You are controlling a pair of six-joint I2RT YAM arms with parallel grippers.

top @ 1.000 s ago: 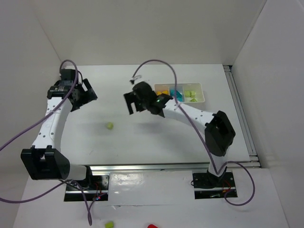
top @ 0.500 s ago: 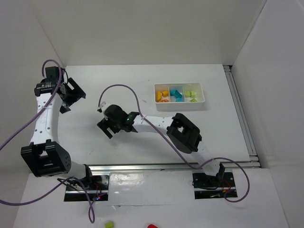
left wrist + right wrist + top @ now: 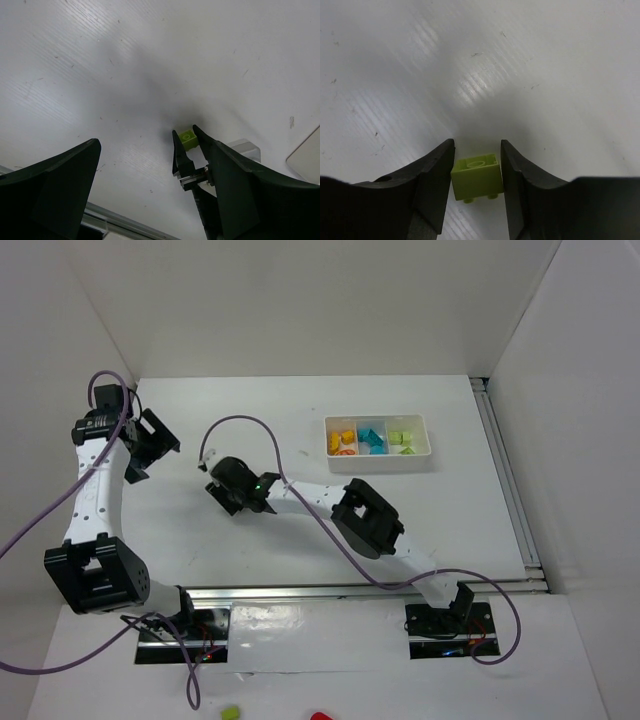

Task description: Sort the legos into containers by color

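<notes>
Clamping a tiny translucent lime-green plastic lego brick (image 3: pixel 477 176) in the right gripper (image 3: pixel 477 146). Pressing both black fingers (image 3: pixel 432 185) flat against the brick's opposite sides, no gap visible on either side in the right wrist view. Resting on the white table (image 3: pixel 450 530) or just off it; cannot tell which. Sitting well left of the white rectangular three-compartment plastic tray (image 3: pixel 378 466), slightly nearer the arm bases than the tray. Reaching there with the right arm stretched out low, passing on the near side of the tray. Visible from the left wrist view too: same brick at the right gripper's fingertip, down at table level.

On the left gripper (image 3: pixel 152 447): released, jaws spread wide, gripping nothing. Parked further left of the tray than the right gripper, well apart from it.

Inside the tray, reading left to right: orange bricks (image 3: pixel 343 441) in left compartment, cyan-blue bricks (image 3: pixel 372 437) in middle, lime-green bricks (image 3: pixel 401 438) in right. Counts too small to tell.
</notes>
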